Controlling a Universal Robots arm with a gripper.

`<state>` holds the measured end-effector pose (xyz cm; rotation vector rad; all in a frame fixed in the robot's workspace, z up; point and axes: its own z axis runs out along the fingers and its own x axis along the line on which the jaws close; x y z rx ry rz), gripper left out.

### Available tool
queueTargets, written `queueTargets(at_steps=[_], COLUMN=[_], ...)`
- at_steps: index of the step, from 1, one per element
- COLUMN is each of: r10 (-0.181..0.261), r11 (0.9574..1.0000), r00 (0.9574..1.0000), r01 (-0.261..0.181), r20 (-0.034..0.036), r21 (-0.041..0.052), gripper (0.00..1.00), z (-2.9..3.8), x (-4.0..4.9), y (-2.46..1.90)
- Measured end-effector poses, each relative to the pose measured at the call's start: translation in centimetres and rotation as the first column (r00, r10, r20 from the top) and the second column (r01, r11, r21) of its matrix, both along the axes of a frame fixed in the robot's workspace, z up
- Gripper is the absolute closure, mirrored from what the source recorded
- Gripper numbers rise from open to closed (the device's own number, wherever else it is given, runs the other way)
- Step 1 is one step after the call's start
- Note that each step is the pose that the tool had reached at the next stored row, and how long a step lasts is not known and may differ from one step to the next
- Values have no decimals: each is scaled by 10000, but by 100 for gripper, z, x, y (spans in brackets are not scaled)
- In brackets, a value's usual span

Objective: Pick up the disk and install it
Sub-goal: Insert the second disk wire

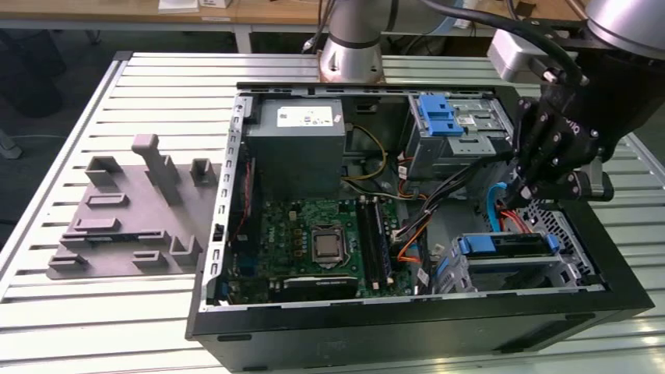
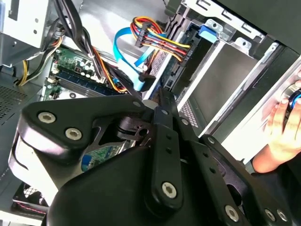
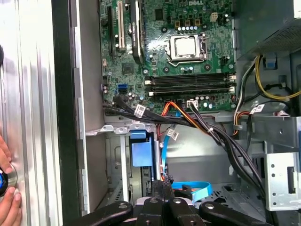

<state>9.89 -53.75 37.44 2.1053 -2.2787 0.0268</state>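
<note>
**Ana:** Blue plastic frames the disk (image 1: 506, 248). It lies in the lower bay of the computer case (image 1: 416, 343), toward the tabletop's (image 1: 156, 78) near corner on the exterior view's right.

**Ben:** And the claw (image 1: 528, 193)?

**Ana:** It hangs inside the case, just above that bay and close to the disk. I cannot tell whether it is apart or together, because its black linkage hides the tips in both wrist views.

**Ben:** So which step is this?

**Ana:** The install, I'd say, not the pickup, since the disk is already in the bay. I cannot tell whether it is fully seated.

**Ben:** What would a further move call for?

**Ana:** Care with the wiring. The flat blue cable (image 2: 124, 52) and the coloured wire bundle (image 2: 160, 40) run right beside the claw, so any push has to go straight along the bay's rails. There is also a person's hand (image 3: 7, 188) resting on the tabletop beside the case.
</note>
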Motion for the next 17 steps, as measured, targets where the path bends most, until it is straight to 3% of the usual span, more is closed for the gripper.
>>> queueTargets(at_steps=[11,17], r10=[3,88], r11=[10000,10000], r00=[10000,10000], r01=[-3,-88], r20=[0,-1], r21=[0,-2], gripper=[89,89], z=[118,122], x=[-14,-14], y=[135,180])
